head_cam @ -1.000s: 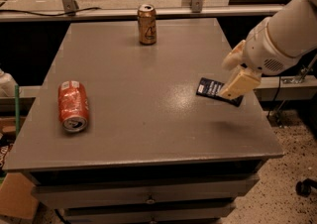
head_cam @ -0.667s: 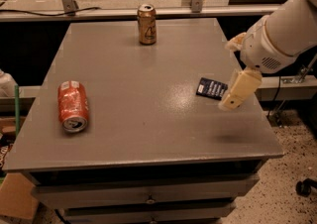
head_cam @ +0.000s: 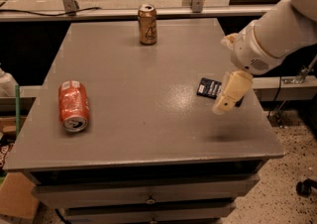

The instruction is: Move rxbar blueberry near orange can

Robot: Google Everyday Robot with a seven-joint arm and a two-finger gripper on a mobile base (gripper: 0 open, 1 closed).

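Note:
The rxbar blueberry point(head_cam: 209, 88), a flat dark navy bar, lies on the grey table point(head_cam: 148, 119) near its right edge. The orange can point(head_cam: 147, 25), dull golden-bronze with a silver top, stands upright at the far middle of the table, well apart from the bar. My gripper point(head_cam: 224, 75) reaches in from the right and hovers just above the bar's right end. It is open and holds nothing. One cream finger point(head_cam: 232, 91) hangs in front of the bar and hides its right end.
A brighter red-orange can point(head_cam: 73, 105) lies on its side at the front left of the table. The table's right edge is close to the bar. Drawers run under the front edge. A cardboard box point(head_cam: 15, 196) sits on the floor at lower left.
The gripper has shifted slightly toward the front of the table, its lower finger now hanging past the bar's near edge. The bar and both cans have not moved.

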